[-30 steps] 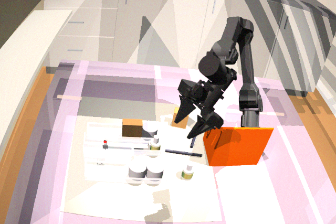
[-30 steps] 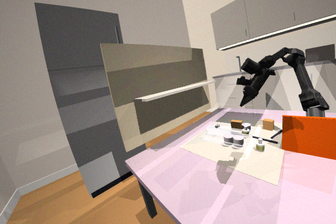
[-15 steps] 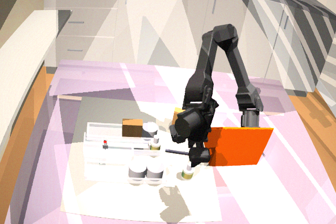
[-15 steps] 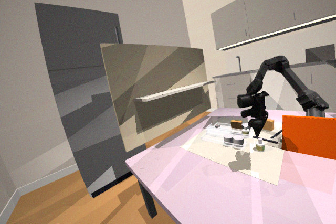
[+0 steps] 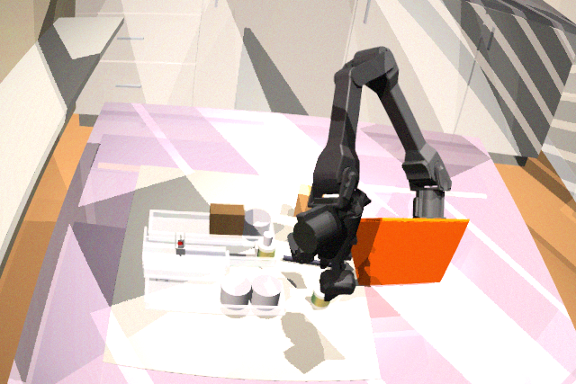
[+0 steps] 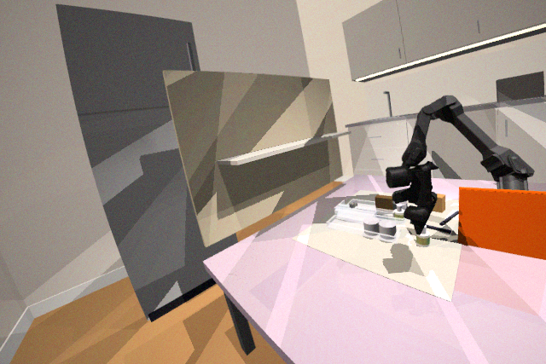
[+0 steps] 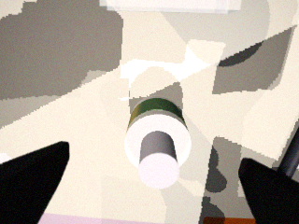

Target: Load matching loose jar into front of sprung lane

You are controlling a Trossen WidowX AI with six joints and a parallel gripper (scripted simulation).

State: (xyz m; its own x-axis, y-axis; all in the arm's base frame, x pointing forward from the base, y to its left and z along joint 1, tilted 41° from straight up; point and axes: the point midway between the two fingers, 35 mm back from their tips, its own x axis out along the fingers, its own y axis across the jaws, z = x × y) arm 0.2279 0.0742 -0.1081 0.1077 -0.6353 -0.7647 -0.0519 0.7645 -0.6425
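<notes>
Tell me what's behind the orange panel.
In the top view, the arm's base rises behind the orange panel. The panel covers its foot, so whatever else stands low there can't be seen.

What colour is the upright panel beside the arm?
Bright orange; the top view shows it best.
</notes>
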